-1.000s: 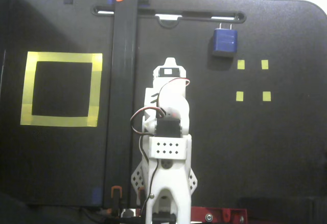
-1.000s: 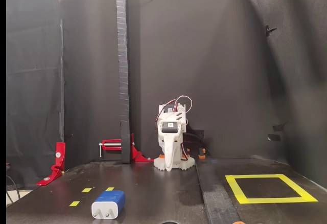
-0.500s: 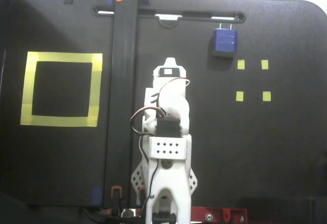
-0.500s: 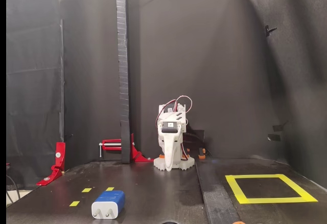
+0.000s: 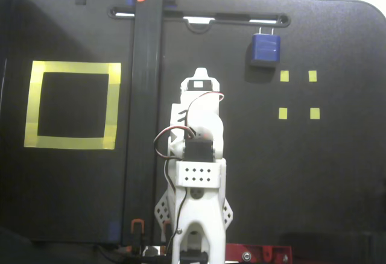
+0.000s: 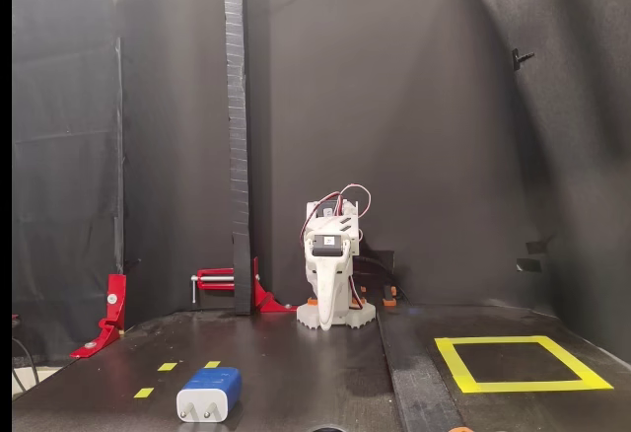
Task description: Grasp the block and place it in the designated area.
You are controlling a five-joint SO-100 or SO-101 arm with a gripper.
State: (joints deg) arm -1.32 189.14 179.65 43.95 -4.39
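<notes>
1. On the black tabletop (image 5: 313, 173) the white printed arm (image 5: 196, 173) sits folded over its base, exactly as it sat a second ago and half a second ago — nothing in either fixed view has changed.
2. Its gripper (image 6: 328, 306) hangs tucked down in front of the base in a fixed view; it holds nothing, and the narrow white tip looks closed, though the view is too small and head-on to tell for sure.
3. The small dark-blue rounded block with two thin metal prongs (image 5: 265, 48) lies flat near the far edge of the table in a fixed view, just beside the four tiny yellow tape squares (image 5: 297, 94) and outside them, well apart from the gripper. From the front it lies blue side up, with a white end face and prongs toward the camera (image 6: 209, 394).
4. The large square outline of wide yellow tape with a black middle (image 5: 72, 105) lies across the table from the block, beyond the black strip lying flat on the table, and is empty.
5. That stillness suggests the task has not started — the reach toward the block is probably the first step, with the carry across to the yellow square to follow.
</notes>
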